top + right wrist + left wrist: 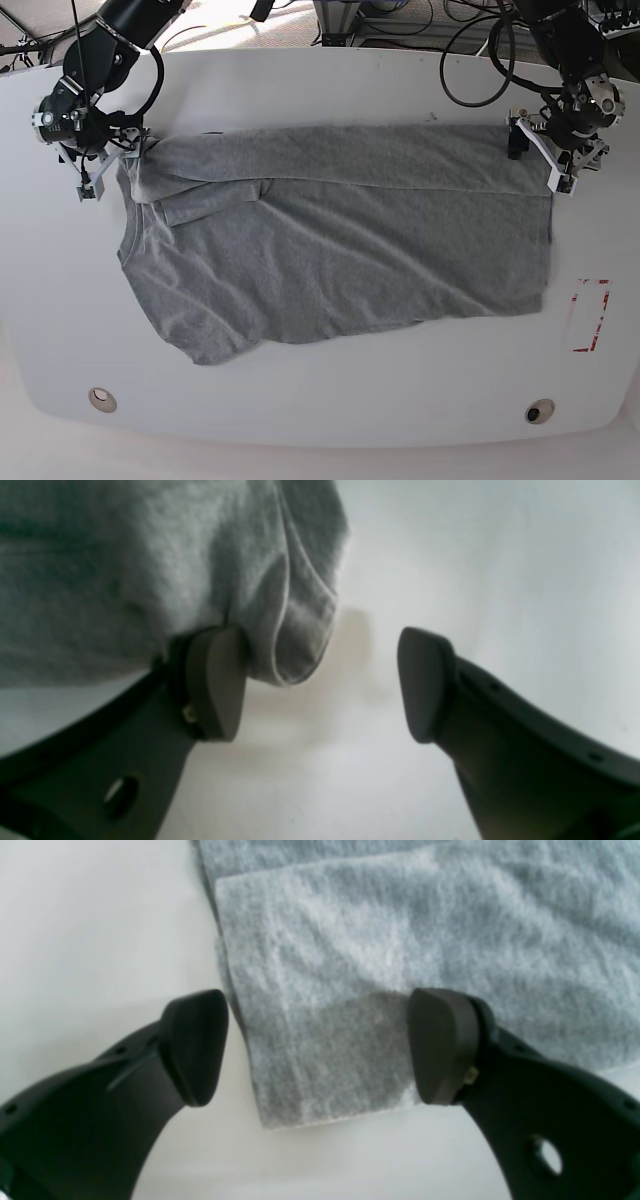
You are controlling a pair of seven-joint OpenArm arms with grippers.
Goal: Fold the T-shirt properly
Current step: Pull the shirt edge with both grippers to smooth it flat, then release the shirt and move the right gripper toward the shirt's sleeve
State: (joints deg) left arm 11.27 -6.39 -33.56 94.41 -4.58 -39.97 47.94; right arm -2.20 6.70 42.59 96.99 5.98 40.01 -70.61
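Observation:
The heather-grey T-shirt [340, 250] lies spread across the white table [320, 410], with its far long edge folded over toward the middle. My left gripper [548, 160] is at the shirt's far right corner. In the left wrist view it [317, 1047] is open, its fingers straddling the folded corner [400, 930], holding nothing. My right gripper [105, 170] is at the shirt's far left end. In the right wrist view it [320, 685] is open, with one finger [215, 682] against a hanging hemmed fold of the shirt [100, 570].
A red-outlined rectangle mark [588, 315] sits on the table right of the shirt. Two round holes [100, 399] [539, 411] lie near the front edge. Cables [470, 60] run along the back right.

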